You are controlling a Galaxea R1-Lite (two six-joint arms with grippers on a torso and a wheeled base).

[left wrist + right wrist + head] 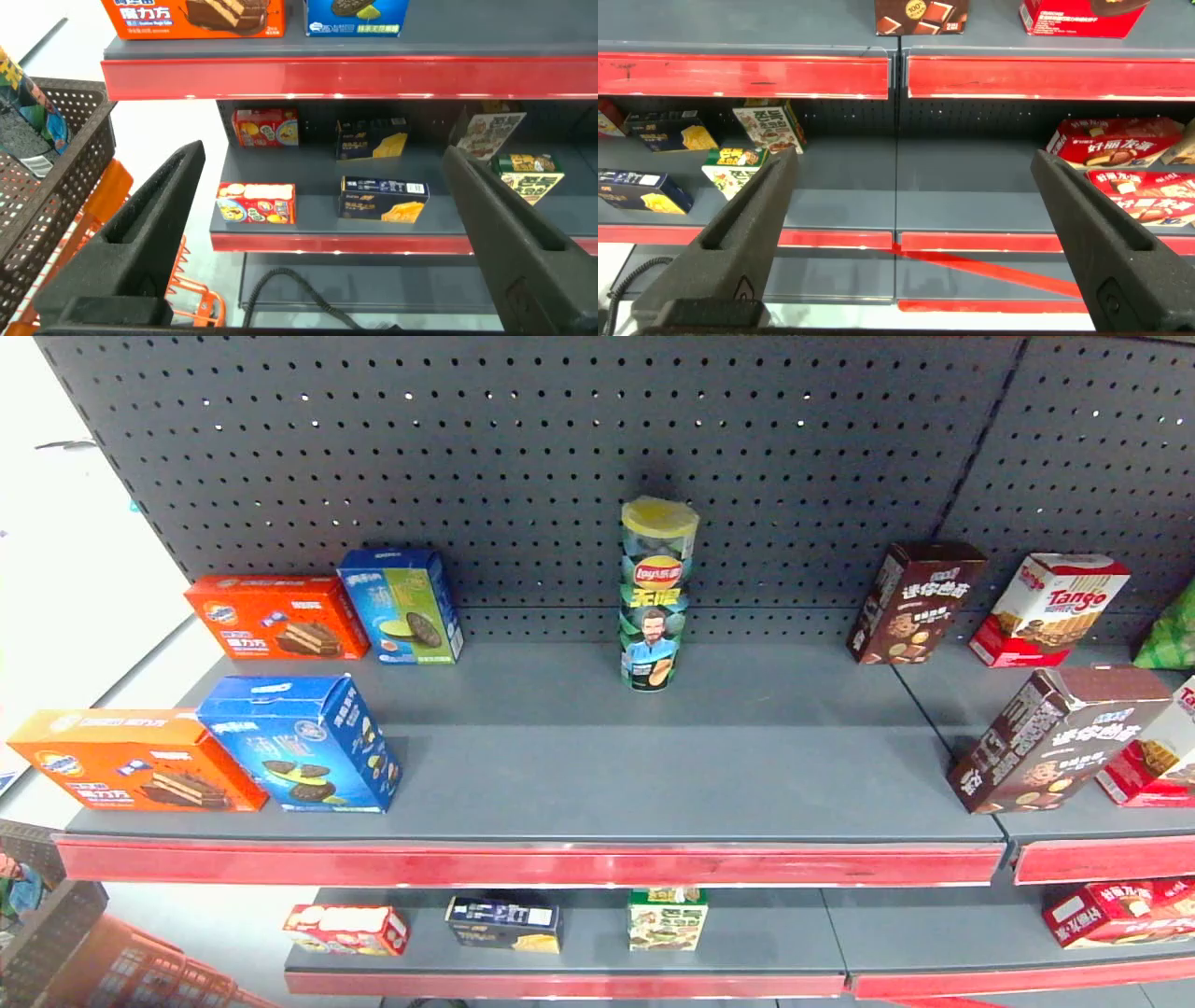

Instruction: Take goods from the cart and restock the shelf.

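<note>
Grey shelf (607,775) | chip can (658,593) upright | blue-green cookie box (401,607) left of chip can | we log left gripper (322,154), right gripper (912,157) spread apart

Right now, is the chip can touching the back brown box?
Apart. Head view shows bare shelf between the chip can and the back brown box.

A tall crisp canister (658,593) stands upright at the back centre of the grey, red-edged shelf (560,775), orange boxes (280,616) and blue boxes (401,607) at left, brown boxes (915,602) at right; the orange cart (75,168) stands just beside the lower tiers.
</note>
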